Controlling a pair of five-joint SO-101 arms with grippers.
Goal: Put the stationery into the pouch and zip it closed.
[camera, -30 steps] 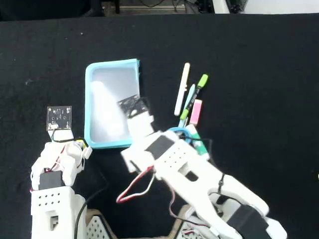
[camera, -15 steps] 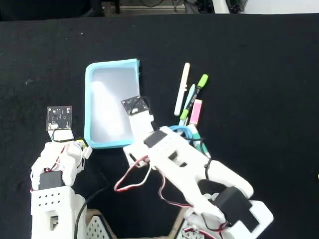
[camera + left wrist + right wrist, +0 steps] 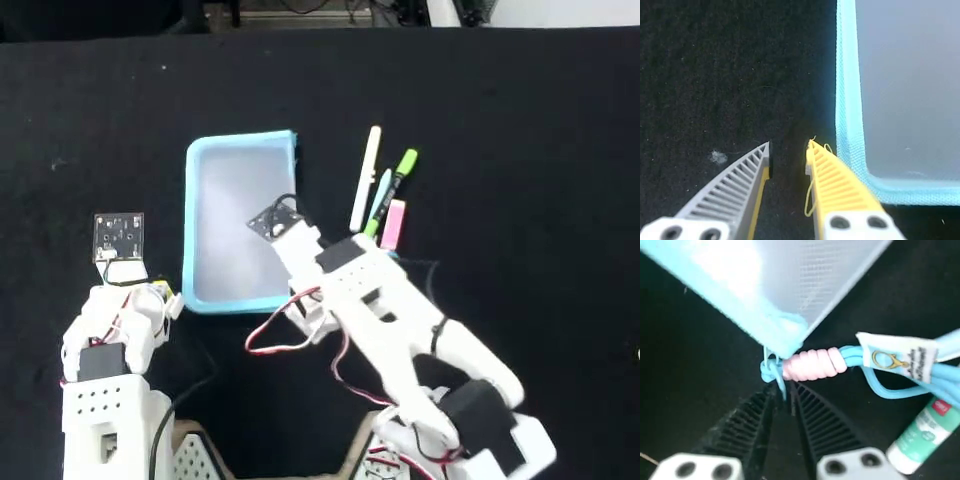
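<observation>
Pouch (image 3: 228, 235): translucent with a light-blue border, lying flat on the black surface (image 3: 520, 150). One corner sits directly ahead of the right tool (image 3: 784, 390). The blue pull cord (image 3: 771, 371) knotted at this corner drops between the two black fingers, which are drawn in narrow and pinch it. A strap (image 3: 812, 364) of blue loops bound in pink coil runs sideways from the same corner, just past the fingertips, and carries a white tag (image 3: 900, 357). A white-and-teal tube (image 3: 921, 439) lies on the surface beside the right tool, under the strap.

Another pouch corner lies just beside the yellow finger of the left tool (image 3: 787, 150). This tool's grey and yellow fingers stand a narrow gap apart over bare surface, holding nothing.

Stationery: cream pen (image 3: 365, 178), blue pen (image 3: 381, 192), green highlighter (image 3: 398, 180) and pink eraser (image 3: 393, 224) lie together outside the pouch. They are beyond the right tool, on the side away from the left tool.
</observation>
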